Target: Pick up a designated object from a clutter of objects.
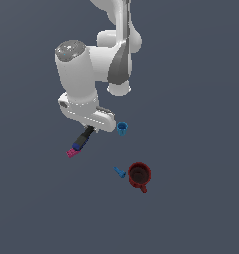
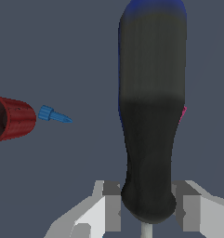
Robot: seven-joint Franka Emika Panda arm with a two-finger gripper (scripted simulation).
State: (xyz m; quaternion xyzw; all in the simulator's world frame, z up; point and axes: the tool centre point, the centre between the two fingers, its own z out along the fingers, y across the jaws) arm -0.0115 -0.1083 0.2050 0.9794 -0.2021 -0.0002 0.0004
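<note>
Exterior view: flat dark grey-blue floor (image 1: 200, 149), nothing else of a room. One arm (image 1: 86, 74), 1 screwdriver (image 1: 83, 140), 1 pink brick (image 1: 73, 152), 1 blue cup (image 1: 122, 129), 1 blue peg (image 1: 119, 171), 1 red mug (image 1: 139, 175). Screwdriver pokes out from under the wrist, blue butt next to the brick.

Wrist view: gripper (image 2: 148, 209) fingers (image 2: 111, 207) clamped on either side of the black handle. Peg just beside mug.

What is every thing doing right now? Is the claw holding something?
gripper: closed, fingers holding the screwdriver's handle.
screwdriver: gripped between the fingers, held up off the floor.
pink brick: by the screwdriver's blue end.
blue cup: upright.
blue peg: lying down.
red mug: upright, empty.
</note>
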